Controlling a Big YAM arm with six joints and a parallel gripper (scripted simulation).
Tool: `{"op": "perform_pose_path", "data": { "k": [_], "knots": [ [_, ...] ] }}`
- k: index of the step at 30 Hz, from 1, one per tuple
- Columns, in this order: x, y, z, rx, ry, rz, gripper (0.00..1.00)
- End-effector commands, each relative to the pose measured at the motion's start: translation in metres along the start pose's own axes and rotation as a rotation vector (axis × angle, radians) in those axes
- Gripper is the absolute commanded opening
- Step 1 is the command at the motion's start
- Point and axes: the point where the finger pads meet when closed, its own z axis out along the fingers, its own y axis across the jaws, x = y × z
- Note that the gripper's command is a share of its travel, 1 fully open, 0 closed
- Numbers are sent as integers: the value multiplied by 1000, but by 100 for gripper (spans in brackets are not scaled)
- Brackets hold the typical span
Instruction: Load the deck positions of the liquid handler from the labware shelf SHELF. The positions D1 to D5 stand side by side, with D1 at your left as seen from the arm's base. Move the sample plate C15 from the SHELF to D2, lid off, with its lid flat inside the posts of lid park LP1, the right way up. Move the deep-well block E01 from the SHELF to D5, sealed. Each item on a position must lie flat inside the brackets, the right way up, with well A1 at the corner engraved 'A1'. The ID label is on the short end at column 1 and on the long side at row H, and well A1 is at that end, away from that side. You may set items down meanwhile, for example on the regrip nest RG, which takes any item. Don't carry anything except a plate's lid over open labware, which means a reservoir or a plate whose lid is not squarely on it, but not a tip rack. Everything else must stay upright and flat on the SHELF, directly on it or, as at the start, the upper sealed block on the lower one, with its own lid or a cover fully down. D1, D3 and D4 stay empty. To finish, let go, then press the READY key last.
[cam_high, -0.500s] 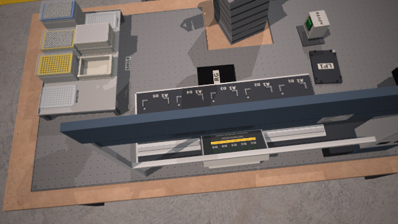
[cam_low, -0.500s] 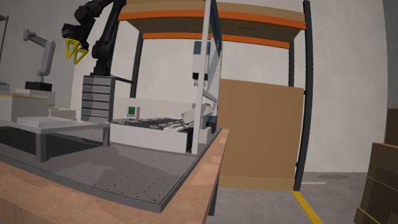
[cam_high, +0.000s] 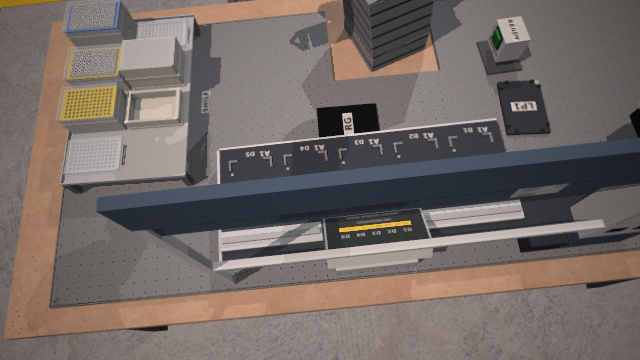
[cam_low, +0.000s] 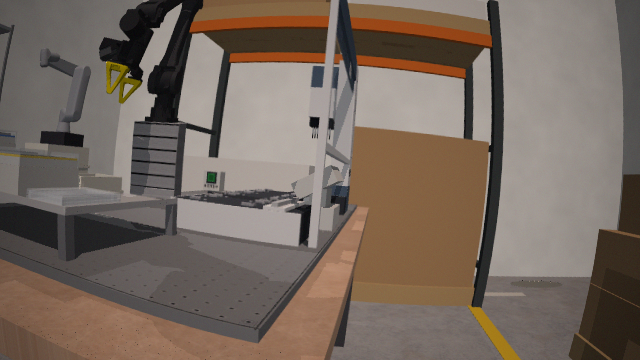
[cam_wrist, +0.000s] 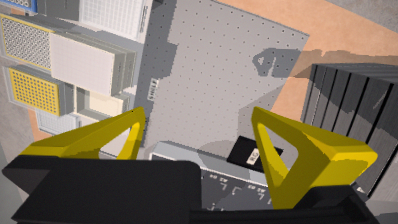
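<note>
My gripper (cam_low: 121, 81) hangs high above the table near the arm's pedestal (cam_high: 390, 31), open and empty; in the wrist view its yellow fingers stand wide apart over bare plate. The SHELF (cam_high: 125, 100) at the left holds a clear lidded plate (cam_high: 93, 154) at its near end and another (cam_high: 165, 28) at the far end. Two sealed blocks (cam_high: 151, 60) are stacked between them. I cannot read any ID labels. The deck strip shows D5 (cam_high: 250, 162) through D2 (cam_high: 415, 142) to D1 (cam_high: 470, 137), all empty. Lid park LP1 (cam_high: 523, 106) is empty.
The shelf also holds an open reservoir (cam_high: 153, 107) and three tip racks (cam_high: 89, 102). The regrip nest RG (cam_high: 348, 121) lies behind the deck. The READY key (cam_high: 510, 37) stands at the far right. A blue gantry beam (cam_high: 350, 185) crosses in front of the deck.
</note>
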Motion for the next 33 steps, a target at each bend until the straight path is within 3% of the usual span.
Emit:
{"op": "perform_pose_path", "data": {
  "k": [1, 19, 20, 22, 27, 28, 33],
  "knots": [
    [-1, 3, -2, -8, -1, 2, 100],
    [60, -38, -29, -44, 15, -317, 100],
    [65, -22, -44, -85, 18, -328, 100],
    [72, -46, -34, -49, 19, -377, 100],
    [92, -59, -42, -60, 26, -469, 100],
    [97, -53, -50, -81, 30, -480, 100],
    [115, -75, -51, -72, 35, -573, 100]
  ]
}}
